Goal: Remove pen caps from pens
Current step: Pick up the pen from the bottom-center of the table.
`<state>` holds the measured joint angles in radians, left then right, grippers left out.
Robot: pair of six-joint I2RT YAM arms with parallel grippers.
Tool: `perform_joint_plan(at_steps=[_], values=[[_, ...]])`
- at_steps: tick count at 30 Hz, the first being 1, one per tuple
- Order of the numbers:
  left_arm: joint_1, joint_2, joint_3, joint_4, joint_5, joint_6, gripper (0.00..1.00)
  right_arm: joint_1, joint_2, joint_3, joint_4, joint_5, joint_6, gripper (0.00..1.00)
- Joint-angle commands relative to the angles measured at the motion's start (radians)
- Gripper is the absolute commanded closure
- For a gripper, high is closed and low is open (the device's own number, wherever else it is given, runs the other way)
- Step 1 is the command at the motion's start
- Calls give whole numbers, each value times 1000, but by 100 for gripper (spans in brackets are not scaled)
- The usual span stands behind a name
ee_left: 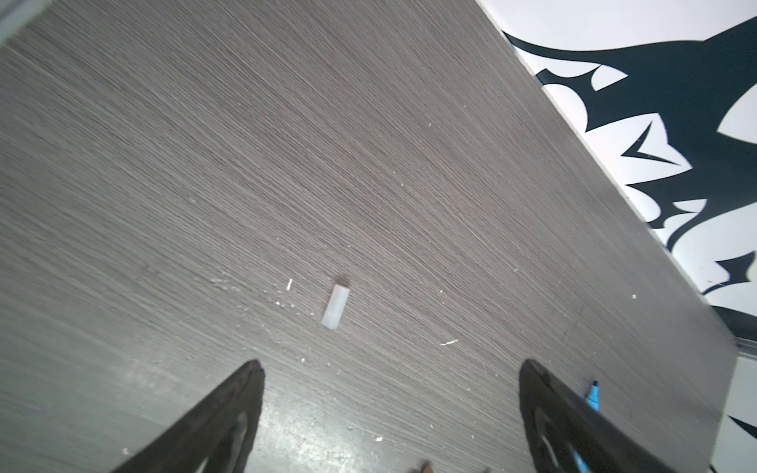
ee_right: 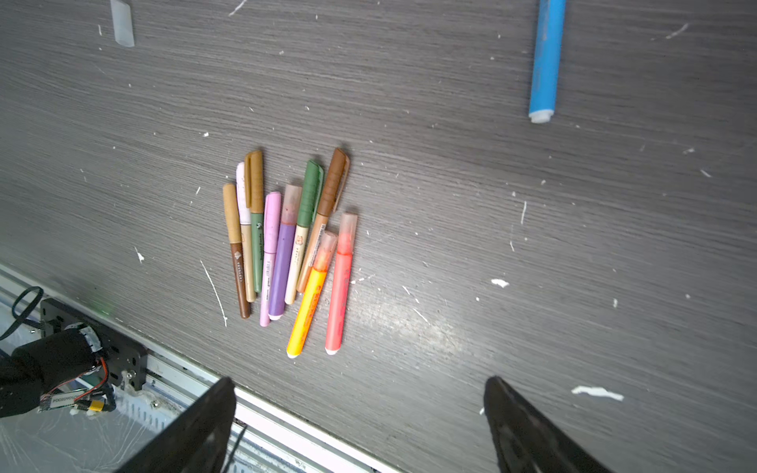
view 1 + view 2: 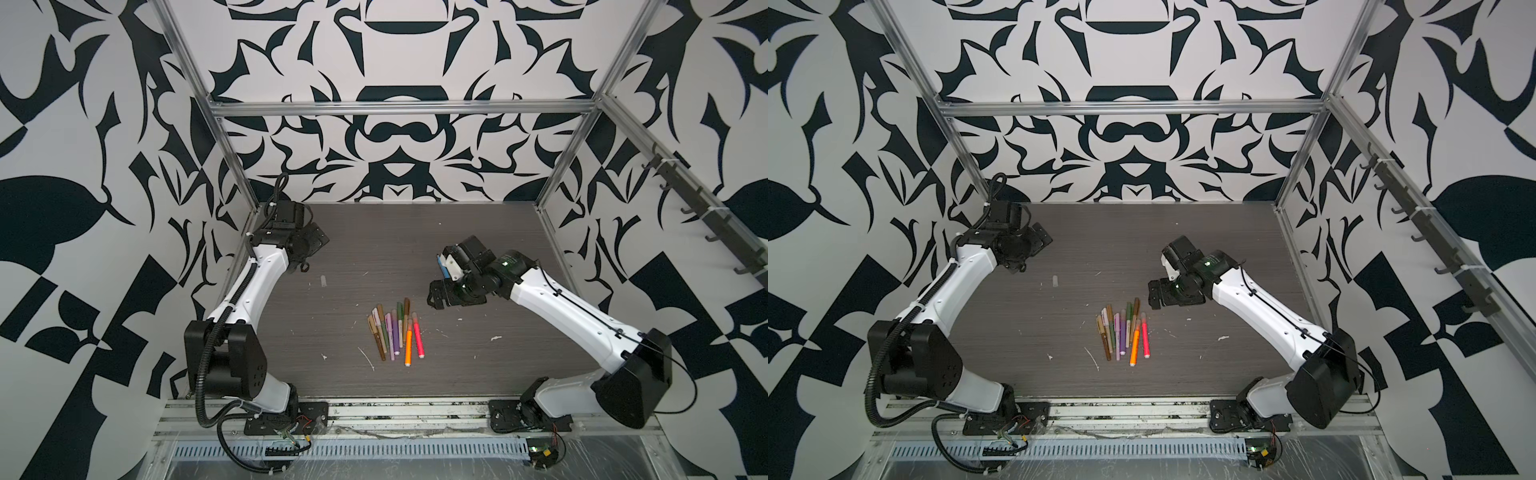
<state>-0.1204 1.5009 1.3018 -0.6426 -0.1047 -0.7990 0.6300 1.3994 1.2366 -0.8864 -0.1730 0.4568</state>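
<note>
Several pens (image 3: 395, 328) (image 2: 286, 245) lie bunched side by side mid-table, each with its pen cap on; the caps are tan, brown, green and pale pink, like the cap (image 2: 348, 227) on the red-pink pen. A blue pen (image 2: 545, 61) lies apart, its bare tip (image 1: 592, 395) showing beside a left finger. One loose clear cap (image 1: 336, 307) (image 3: 323, 281) rests on the table. My left gripper (image 1: 391, 368) hangs open and empty above that cap. My right gripper (image 2: 360, 389) (image 3: 434, 297) is open and empty, right of the bunch.
White flecks and scratches dot the grey wood-grain table (image 3: 374, 249). A metal rail (image 3: 374, 415) with the arm bases runs along the front edge. Patterned walls and aluminium posts (image 3: 232, 158) close in the back and sides. The right arm hides most of the blue pen in both top views.
</note>
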Motion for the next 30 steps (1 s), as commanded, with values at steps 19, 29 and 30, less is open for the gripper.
perform_joint_plan(at_steps=[19, 29, 30], values=[[-49, -142, 46, -84, 326, -19, 1, 11, 364, 372, 119, 23, 25, 8], [-51, -102, 11, 0, 430, -22, 1, 69, 385, 470, -28, 37, 31, 0], [-54, -101, 18, -3, 415, -18, 1, 78, 358, 426, -23, 42, 24, 0]])
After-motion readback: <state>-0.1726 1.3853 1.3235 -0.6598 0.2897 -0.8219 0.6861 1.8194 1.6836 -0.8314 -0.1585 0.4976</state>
